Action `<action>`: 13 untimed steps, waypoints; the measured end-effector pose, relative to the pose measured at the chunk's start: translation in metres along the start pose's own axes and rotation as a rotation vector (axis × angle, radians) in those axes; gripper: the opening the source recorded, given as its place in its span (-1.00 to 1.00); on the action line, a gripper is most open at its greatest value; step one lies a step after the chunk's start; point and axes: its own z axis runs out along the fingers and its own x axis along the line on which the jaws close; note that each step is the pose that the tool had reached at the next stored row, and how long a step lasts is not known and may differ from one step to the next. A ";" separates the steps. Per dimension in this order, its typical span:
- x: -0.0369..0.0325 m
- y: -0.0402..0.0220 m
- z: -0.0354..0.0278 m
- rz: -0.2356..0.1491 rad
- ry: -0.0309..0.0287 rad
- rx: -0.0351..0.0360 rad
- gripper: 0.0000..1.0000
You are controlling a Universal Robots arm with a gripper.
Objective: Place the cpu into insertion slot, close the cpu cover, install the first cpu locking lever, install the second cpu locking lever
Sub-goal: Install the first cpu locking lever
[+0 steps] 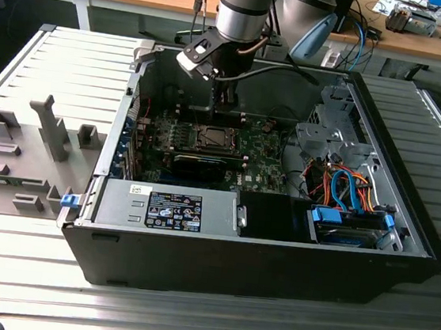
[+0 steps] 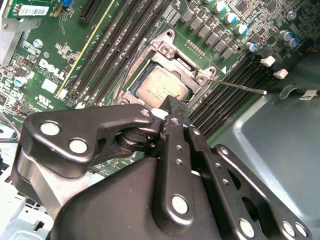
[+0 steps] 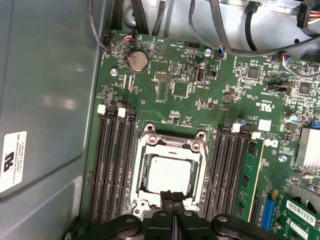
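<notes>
The cpu [image 3: 170,174] lies flat in the insertion slot [image 1: 212,138], its silver top showing through the window of the cpu cover [image 3: 172,145], which lies down around it. My gripper [image 3: 172,195] is shut, with nothing between its fingers. Its tips sit at the cover's edge just beside the chip; contact is hidden. In the second wrist view the gripper [image 2: 172,106] hangs over the cpu [image 2: 161,86], and a thin silver locking lever [image 2: 240,86] sticks out sideways from the socket over the memory slots. In the exterior view the gripper [image 1: 225,110] reaches down into the open computer case.
Black memory slots [image 3: 112,165] flank the socket on both sides. A green card [image 3: 247,175] stands beside one bank. Cables [image 1: 341,187] and a drive bay fill the case at the exterior view's right. The grey case wall [image 3: 45,100] is close by. A grey fixture tray [image 1: 23,150] lies outside.
</notes>
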 end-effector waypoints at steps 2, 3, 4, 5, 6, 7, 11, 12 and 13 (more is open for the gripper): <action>0.0000 0.0000 0.0000 -0.004 -0.0002 0.0000 -0.79; 0.0000 0.0000 0.0000 -0.006 -0.0003 -0.0001 -0.79; 0.0000 0.0000 0.0000 -0.008 -0.0003 -0.0002 -0.79; 0.0000 0.0000 0.0000 -0.011 -0.0005 -0.0002 -0.79; 0.0000 0.0000 0.0000 -0.013 -0.0006 -0.0002 -0.79; 0.0000 0.0000 0.0000 -0.015 -0.0007 -0.0003 -0.79; 0.0000 0.0000 0.0000 -0.028 -0.0013 -0.0004 -0.79; 0.0000 0.0000 0.0000 -0.031 -0.0015 -0.0005 -0.79; 0.0000 0.0000 0.0000 -0.034 -0.0016 -0.0005 -0.79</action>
